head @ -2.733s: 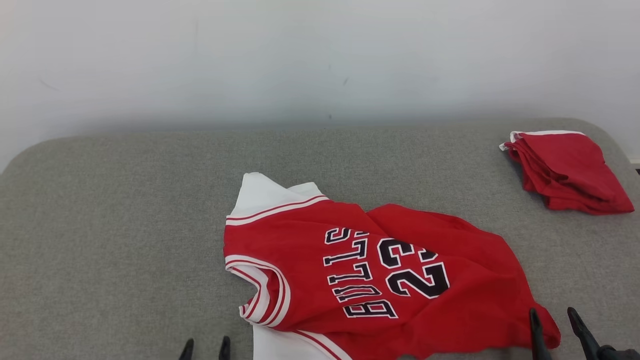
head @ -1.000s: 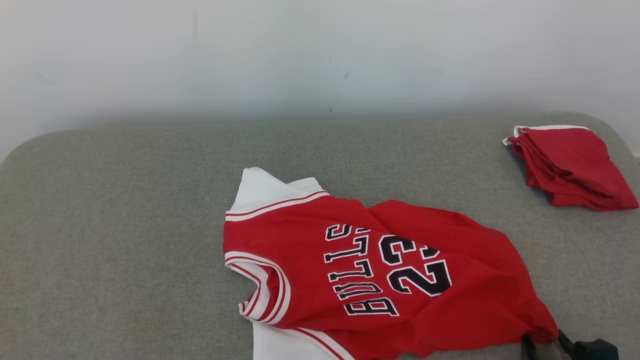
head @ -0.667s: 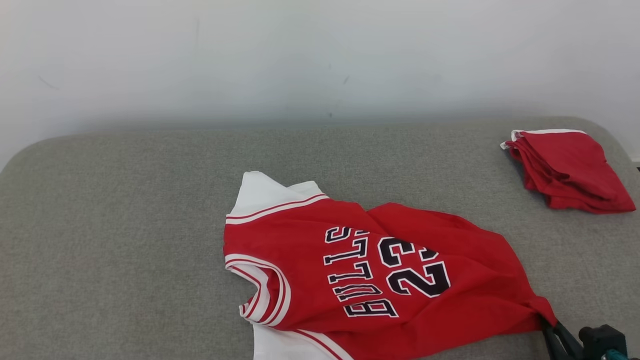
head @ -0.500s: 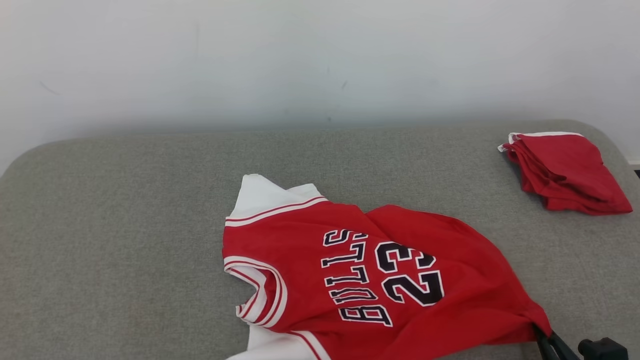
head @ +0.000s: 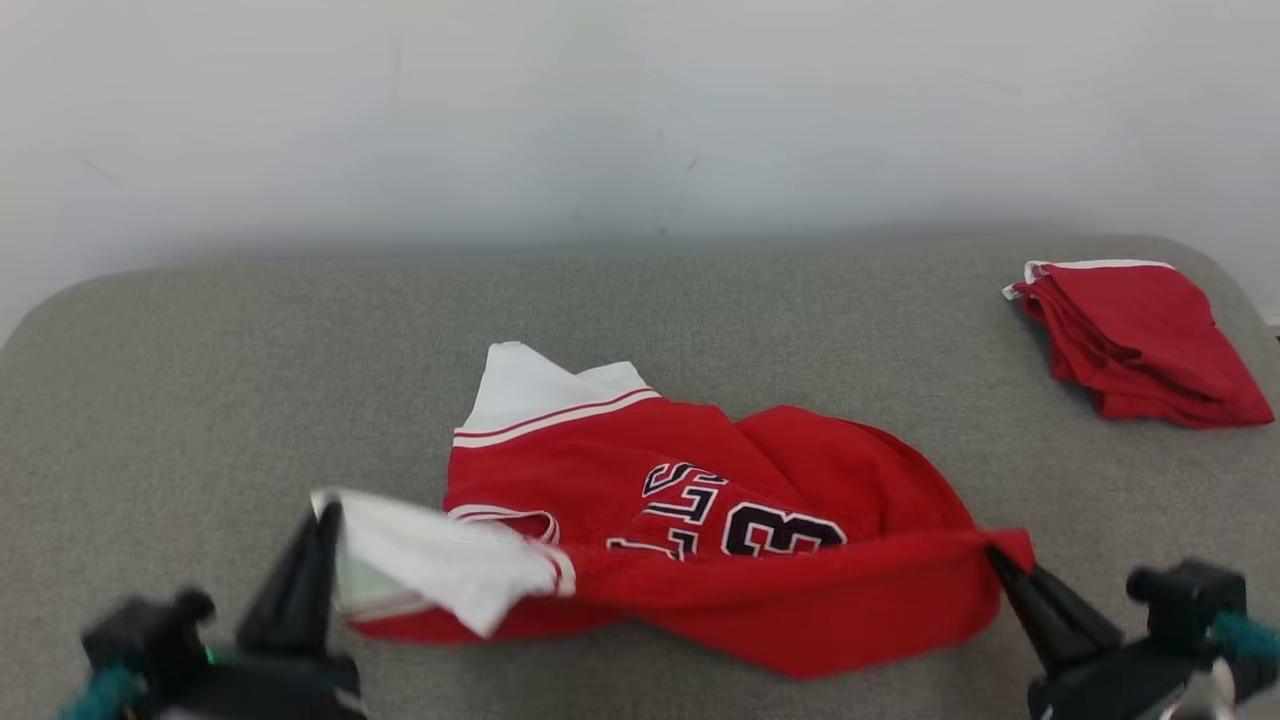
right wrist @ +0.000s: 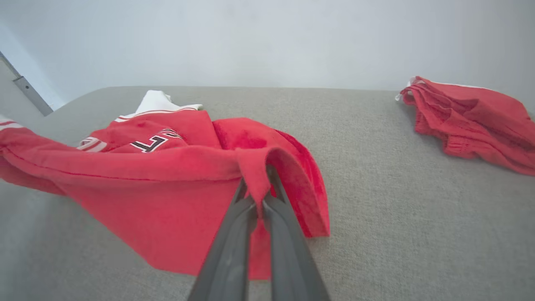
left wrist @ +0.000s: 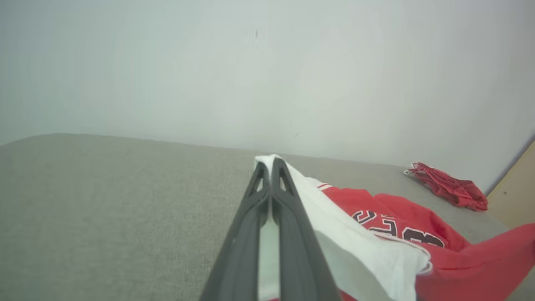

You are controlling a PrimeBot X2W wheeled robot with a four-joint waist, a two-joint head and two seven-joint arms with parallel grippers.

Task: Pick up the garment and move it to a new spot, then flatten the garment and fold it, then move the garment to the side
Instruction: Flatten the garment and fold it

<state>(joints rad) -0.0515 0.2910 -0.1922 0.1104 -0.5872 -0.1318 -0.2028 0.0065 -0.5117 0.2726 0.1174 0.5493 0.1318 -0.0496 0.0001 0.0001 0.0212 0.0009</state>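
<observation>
Now we have both pincers closed tight on the red sleeveless basketball jersey with white trim and black lettering [head: 600, 450]. Our left pincer [head: 325, 515] pinches a white edge at the near left, and our right pincer [head: 1000, 562] pinches a red corner at the near right. The near edge hangs raised and stretched between them, while the far part lies on the grey cloth-covered desk [head: 200, 380], near its middle. We judge the pick-up only half made. The move to a new spot, flattening, folding and setting aside are all left. A folded red cloth pile [head: 1140, 340] sits at the far right, well apart; it is possibly another garment.
</observation>
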